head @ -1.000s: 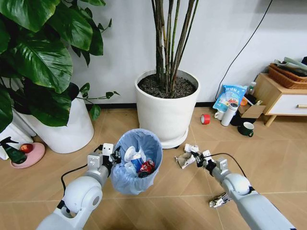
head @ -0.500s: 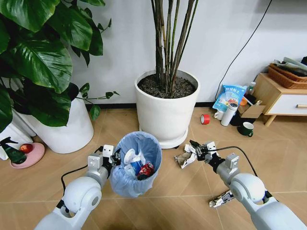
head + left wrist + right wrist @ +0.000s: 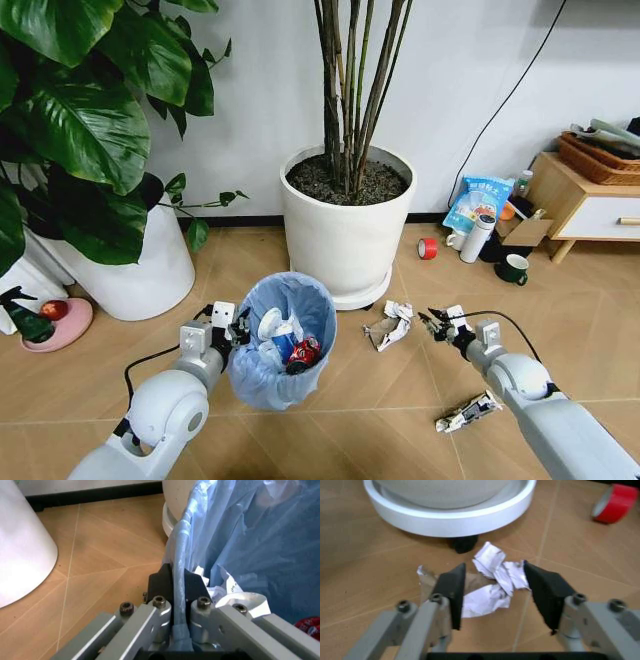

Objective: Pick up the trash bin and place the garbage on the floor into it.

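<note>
Light-blue bag plastic lines the bin (image 3: 280, 340), which hangs off the floor (image 3: 350, 420) in the left gripper (image 3: 232, 327). In the left wrist view the left gripper (image 3: 174, 592) is clamped on the bin's rim (image 3: 181, 555), one black pad outside and one inside, with the bag's edge pinched between them. The bin holds garbage: white paper, a blue-white can and a red can (image 3: 305, 350). It sits just in front of the big white pot (image 3: 345, 235) that stands on a wheeled saucer.

The right gripper (image 3: 437, 323) reaches out low over the floor, just to the right of a crumpled paper wad (image 3: 390, 325) that lies in front of the pot's saucer. In the right wrist view the right gripper (image 3: 495, 592) stands spread wide, holding nothing, and the wad (image 3: 492, 583) shows between the two black pads. Whether the pads touch the paper or hang above it cannot be told.

A crumpled wrapper (image 3: 466, 411) lies on the floor nearer the robot, beside the right forearm.

A red tape roll (image 3: 428, 248) lies farther off near the wall, apart from the wad. It also shows at the corner of the right wrist view (image 3: 615, 503).
</note>
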Robot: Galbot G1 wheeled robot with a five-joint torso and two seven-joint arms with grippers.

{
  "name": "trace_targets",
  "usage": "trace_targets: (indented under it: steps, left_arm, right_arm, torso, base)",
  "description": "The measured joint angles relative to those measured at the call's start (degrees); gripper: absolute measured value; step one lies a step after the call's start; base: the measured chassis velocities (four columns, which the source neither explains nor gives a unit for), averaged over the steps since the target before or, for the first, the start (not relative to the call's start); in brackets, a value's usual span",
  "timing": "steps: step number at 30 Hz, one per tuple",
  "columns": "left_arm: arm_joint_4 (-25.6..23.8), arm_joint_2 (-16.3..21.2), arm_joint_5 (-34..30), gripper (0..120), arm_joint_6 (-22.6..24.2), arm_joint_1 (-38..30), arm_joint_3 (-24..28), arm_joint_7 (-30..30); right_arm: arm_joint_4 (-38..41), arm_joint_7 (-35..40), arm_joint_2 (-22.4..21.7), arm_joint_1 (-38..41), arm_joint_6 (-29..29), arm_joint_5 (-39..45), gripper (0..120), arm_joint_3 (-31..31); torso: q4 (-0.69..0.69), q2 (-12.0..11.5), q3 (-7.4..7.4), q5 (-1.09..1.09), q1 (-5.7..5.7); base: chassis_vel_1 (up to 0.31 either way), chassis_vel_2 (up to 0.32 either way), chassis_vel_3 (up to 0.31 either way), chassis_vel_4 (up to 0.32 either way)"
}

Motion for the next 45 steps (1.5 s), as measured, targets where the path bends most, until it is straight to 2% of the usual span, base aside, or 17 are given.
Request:
trace_targets:
  steps: [1, 4, 5, 9, 10, 12, 17, 23, 39, 45]
  left_arm:
    - [0.0, 0.0, 0.0, 0, 0.0, 0.0, 0.0, 0.0]
    - [0.0, 0.0, 0.0, 0, 0.0, 0.1, -0.3, 0.0]
    - [0.0, 0.0, 0.0, 0, 0.0, 0.1, -0.3, 0.0]
    - [0.2, -0.1, 0.1, 0, 0.0, 0.0, -0.4, -0.1]
    - [0.2, -0.1, 0.1, 0, 0.0, 0.0, -0.4, -0.1]
    - [0.6, -0.4, 0.1, 0, 0.0, -0.2, -0.3, -0.1]
    - [1.0, -0.7, 0.3, 0, 0.0, -0.5, -0.2, -0.1]
    - [1.3, -0.8, 0.5, 0, 0.0, -0.8, -0.1, 0.0]
    - [1.4, -0.7, 0.5, 0, 0.0, -0.8, 0.0, 0.0]
    - [1.2, -0.5, 0.4, 0, 0.0, -0.8, 0.0, 0.0]
  right_arm:
    - [0.0, 0.0, 0.0, 0.0, 0.0, 0.0, 46, 0.0]
    - [-6.9, -1.5, 1.9, 4.4, 0.3, -0.2, 59, -1.8]
    - [-6.9, -1.5, 1.9, 4.4, 0.3, -0.2, 59, -1.8]
    - [-15.0, -2.0, 5.1, 9.7, 0.6, -0.3, 77, -3.7]
    - [-15.0, -2.0, 5.1, 9.7, 0.6, -0.3, 77, -3.7]
    - [-18.9, -1.8, 8.1, 12.6, 0.7, -0.1, 89, -4.5]
    - [-24.3, 1.0, 12.7, 16.6, -0.5, -0.2, 99, -5.1]
    - [-31.0, 4.8, 16.1, 20.7, -2.8, -0.5, 100, -5.0]
    - [-37.7, 9.2, 19.3, 23.6, -4.7, -4.2, 100, -4.3]
    - [-39.6, 9.2, 19.5, 23.6, -4.3, -4.9, 81, -3.6]
  torso:
    - [0.00, 0.0, 0.00, 0.00, 0.00]
    - [0.00, 0.0, 0.00, -0.01, 0.00]
    - [0.00, 0.0, 0.00, -0.01, 0.00]
    - [-0.01, 0.0, 0.00, -0.03, 0.00]
    - [-0.01, 0.0, 0.00, -0.03, 0.00]
    - [0.00, 0.0, 0.00, 0.01, 0.00]
    - [0.02, 0.0, 0.00, 0.01, 0.00]
    - [0.01, 0.0, 0.00, -0.01, 0.00]
    - [0.00, 0.0, -0.01, 0.00, 0.00]
    - [0.00, 0.0, -0.01, 0.00, 0.00]
  base:
    - [0.000, 0.000, 0.000, 0.000]
    - [0.000, 0.000, 0.000, 0.000]
    - [0.000, 0.000, 0.000, 0.000]
    - [0.000, 0.000, 0.000, 0.000]
    - [0.000, 0.000, 0.000, 0.000]
    - [0.000, 0.000, 0.000, 0.000]
    - [0.000, 0.000, 0.000, 0.000]
    - [0.000, 0.000, 0.000, 0.000]
    - [0.000, 0.000, 0.000, 0.000]
    - [0.000, 0.000, 0.000, 0.000]
